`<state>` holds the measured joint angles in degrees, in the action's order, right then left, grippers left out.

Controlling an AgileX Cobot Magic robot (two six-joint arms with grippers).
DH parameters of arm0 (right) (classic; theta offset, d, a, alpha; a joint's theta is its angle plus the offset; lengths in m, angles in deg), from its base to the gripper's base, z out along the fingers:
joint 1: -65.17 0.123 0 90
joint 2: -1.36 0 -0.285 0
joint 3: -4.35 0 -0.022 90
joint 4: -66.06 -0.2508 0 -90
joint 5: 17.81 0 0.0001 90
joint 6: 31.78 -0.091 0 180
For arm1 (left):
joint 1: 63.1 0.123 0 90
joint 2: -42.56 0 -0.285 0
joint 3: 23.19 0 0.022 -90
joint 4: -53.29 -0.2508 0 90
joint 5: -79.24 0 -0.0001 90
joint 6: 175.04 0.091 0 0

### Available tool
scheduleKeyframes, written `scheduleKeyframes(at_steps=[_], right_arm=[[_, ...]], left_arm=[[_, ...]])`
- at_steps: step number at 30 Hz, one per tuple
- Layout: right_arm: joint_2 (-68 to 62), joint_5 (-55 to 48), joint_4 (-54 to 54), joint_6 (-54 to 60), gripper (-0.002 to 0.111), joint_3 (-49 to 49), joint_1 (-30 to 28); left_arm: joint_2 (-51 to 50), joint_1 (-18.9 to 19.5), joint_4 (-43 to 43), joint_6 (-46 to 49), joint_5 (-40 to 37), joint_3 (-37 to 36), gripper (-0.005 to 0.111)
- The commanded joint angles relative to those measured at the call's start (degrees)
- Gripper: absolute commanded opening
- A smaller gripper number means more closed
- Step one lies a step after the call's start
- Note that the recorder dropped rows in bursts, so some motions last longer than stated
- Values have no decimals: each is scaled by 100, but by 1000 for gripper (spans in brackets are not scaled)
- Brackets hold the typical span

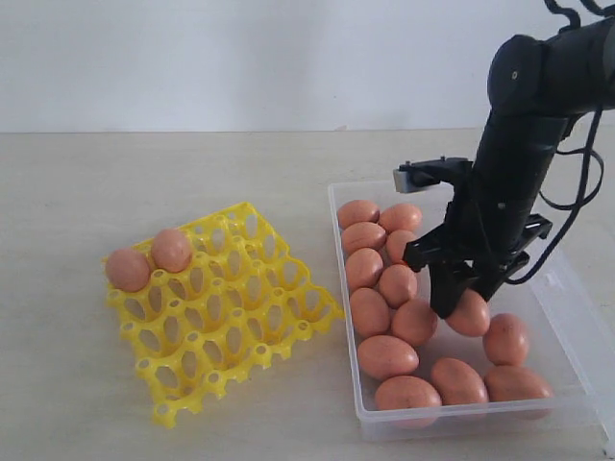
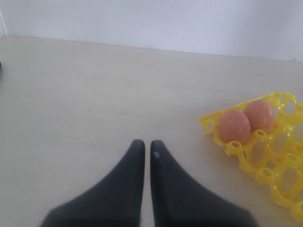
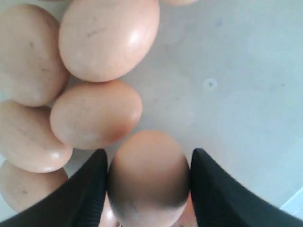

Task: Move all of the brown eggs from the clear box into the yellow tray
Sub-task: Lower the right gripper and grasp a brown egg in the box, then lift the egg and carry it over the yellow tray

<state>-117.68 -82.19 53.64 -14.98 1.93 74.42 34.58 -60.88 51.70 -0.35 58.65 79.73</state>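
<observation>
Along the near wall of the clear box (image 1: 569,300) the brown eggs (image 1: 387,355) lay loose, and just behind them the right gripper (image 3: 150,153) stood clamped, both fingers (image 3: 80,198) on the flanks of one egg (image 1: 474,316) lying lengthwise along them, the yellow tray (image 1: 231,327) well left.

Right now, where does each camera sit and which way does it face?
Exterior: off the arms, facing the table; shows the yellow tray, the clear box and the right gripper inside it.
Left wrist: on the left arm, looking across the table past the shut left gripper to the tray's corner.
Right wrist: on the right arm, looking down into the box; fingers clamp one brown egg.
Shared: exterior and left wrist both show the tray's two eggs.
</observation>
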Motion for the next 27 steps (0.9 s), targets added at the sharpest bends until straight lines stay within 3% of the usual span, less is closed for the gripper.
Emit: scheduleKeyframes(at_steps=[1, 7, 14, 22, 27], right_arm=[[419, 216, 85, -166, 0, -14, 1], [924, 1005, -60, -386, 0, -14, 1], [1745, 3676, -643, -636, 0, -822, 141], [2600, 7895, -656, -573, 0, -2965, 1634], [2249, 9613, -604, -1089, 0, -3338, 2468]], left_arm=[[20, 18, 12, 27, 23, -15, 4], [20, 18, 12, 27, 23, -15, 4], [20, 18, 12, 27, 23, -15, 4], [20, 18, 12, 27, 23, -15, 4], [20, 18, 12, 27, 23, -15, 4]])
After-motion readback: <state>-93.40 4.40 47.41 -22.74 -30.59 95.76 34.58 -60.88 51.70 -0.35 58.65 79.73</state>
